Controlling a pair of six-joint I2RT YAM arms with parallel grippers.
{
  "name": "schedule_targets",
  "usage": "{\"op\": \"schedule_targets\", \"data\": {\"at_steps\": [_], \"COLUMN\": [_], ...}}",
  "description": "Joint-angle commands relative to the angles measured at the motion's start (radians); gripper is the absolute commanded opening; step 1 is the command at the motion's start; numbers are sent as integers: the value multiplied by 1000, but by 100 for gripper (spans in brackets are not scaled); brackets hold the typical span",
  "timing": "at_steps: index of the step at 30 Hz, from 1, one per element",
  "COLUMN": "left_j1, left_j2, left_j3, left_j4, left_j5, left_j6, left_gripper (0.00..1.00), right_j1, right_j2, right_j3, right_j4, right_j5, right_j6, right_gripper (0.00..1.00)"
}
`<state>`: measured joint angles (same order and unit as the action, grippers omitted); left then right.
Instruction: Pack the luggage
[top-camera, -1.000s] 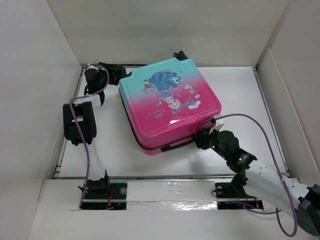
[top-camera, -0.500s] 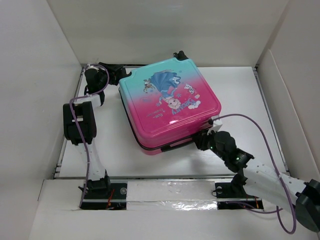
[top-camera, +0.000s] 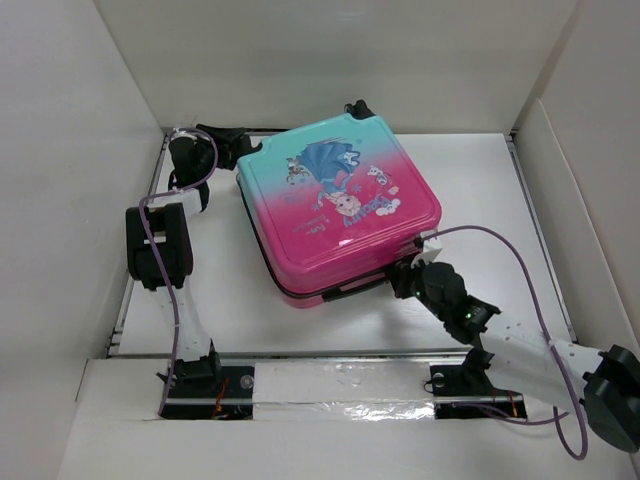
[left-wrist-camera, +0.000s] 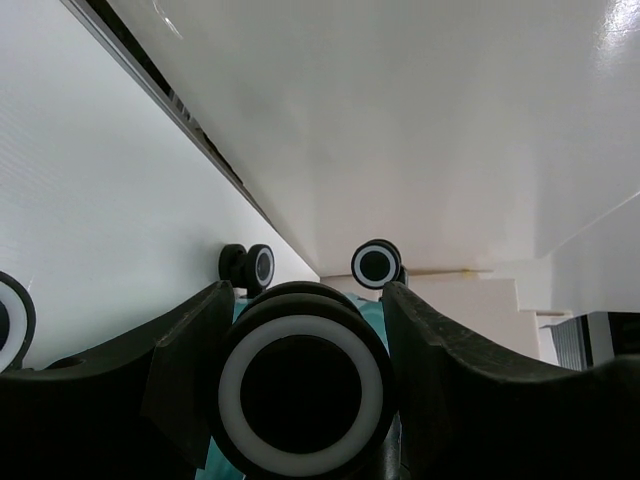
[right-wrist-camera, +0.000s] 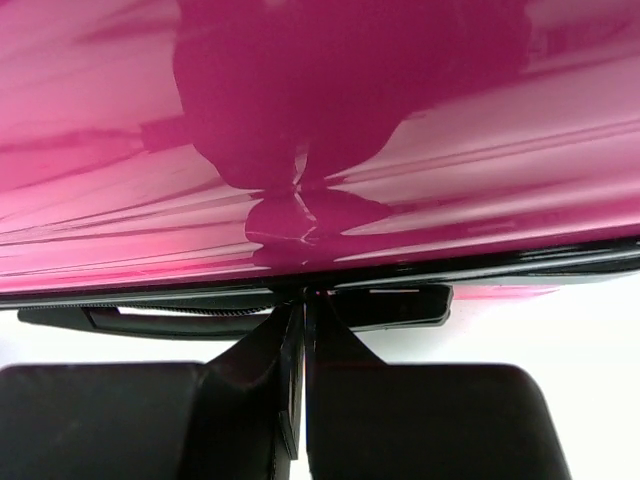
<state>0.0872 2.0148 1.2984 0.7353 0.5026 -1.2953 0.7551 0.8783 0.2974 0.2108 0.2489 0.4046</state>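
the suitcase (top-camera: 335, 205) lies flat and closed in the middle of the desk (top-camera: 480, 190), printed shell up. the left end effector (left-wrist-camera: 305, 295) straddles one wheel (left-wrist-camera: 300, 395) at the far-left corner, fingers against its sides, grasping it to steady the case. the right end effector (right-wrist-camera: 298, 312) is clenched tight at the black zip seam (right-wrist-camera: 500, 266) on the near pink edge; whether a zip pull sits between its fingers is unclear. the step in hand looks like working the zip. the next move likely calls for drawing the right end effector along the seam while the left lets go of the wheel.
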Motion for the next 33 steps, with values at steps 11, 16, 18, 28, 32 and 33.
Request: {"op": "schedule_targets", "data": {"at_steps": [11, 16, 18, 28, 32, 33], "left_j1": [65, 17, -24, -210, -210, -219], "left_j2": [-426, -697, -830, -1330, -1365, -1349], "left_j3": [-305, -594, -734, -1120, -1177, -1182], "left_j4": [-215, -214, -195, -407, -390, -375], "left_j5": [-323, -432, -446, -469, -299, -270], "left_j6": [274, 278, 307, 372, 462, 474], "left_gripper": [82, 69, 49, 0, 0, 0], "right_j1": [-239, -499, -571, -515, -452, -435], "right_j2": [-67, -107, -92, -153, -200, -197], "right_j3": [42, 117, 143, 77, 45, 45], "right_j4": [67, 53, 52, -43, -68, -73], "right_j5": [-143, -414, -474, -582, -551, -547], "right_j6": [-128, -133, -138, -127, -116, -115], "right_gripper": [0, 0, 0, 0, 0, 0]}}
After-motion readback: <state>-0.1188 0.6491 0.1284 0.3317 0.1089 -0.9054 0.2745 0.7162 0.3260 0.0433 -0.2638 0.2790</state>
